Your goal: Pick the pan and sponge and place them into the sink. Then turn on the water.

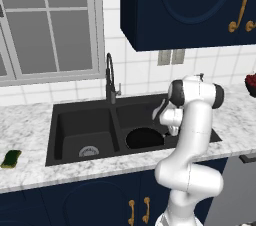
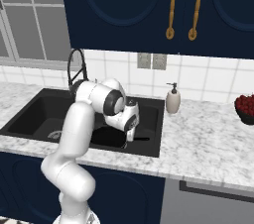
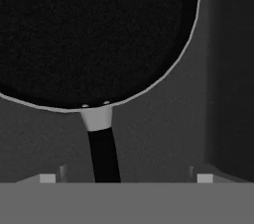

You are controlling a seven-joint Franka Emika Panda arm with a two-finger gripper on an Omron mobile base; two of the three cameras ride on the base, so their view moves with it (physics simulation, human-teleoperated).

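My gripper [image 3: 124,177], fingers spread wide and apparently empty, hangs above the pan [image 1: 144,138] handle; pan lies in the sink [image 1: 65,120], right basin.

pan [image 1: 145,138] in sink's [image 1: 60,120] right basin, sponge [image 1: 10,158] left on counter [image 1: 30,120].
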